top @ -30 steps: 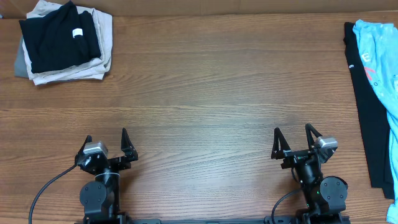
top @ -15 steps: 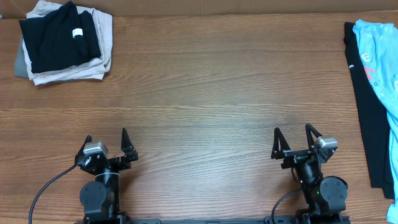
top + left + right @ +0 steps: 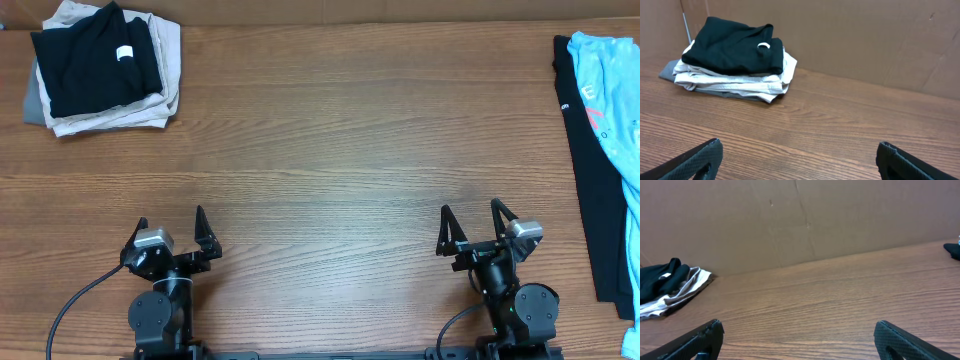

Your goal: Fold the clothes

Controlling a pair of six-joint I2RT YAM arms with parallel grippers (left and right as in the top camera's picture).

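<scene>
**Finished Stack: Hands Off**

Note left gripper (image 3: 170,217) and right gripper (image 3: 469,207) nearest, both spread wide, pinching nothing. Find black T-shirt (image 3: 90,60) far ahead and left of left gripper, folded atop beige garment (image 3: 160,95); looks done. Leave alone; if tidying, come from above, pinch only top black layer.

I see my right gripper (image 3: 799,341) spread wide, its 2 black fingertips (image 3: 700,339) at the lower corners with the wood table (image 3: 810,300) showing between them. Far ahead and left of the claw, a black T-shirt (image 3: 657,284) lies on a beige garment (image 3: 692,280). A cardboard wall (image 3: 790,225) stands ahead, and a dark scrap of cloth (image 3: 953,250) shows far right.
</scene>
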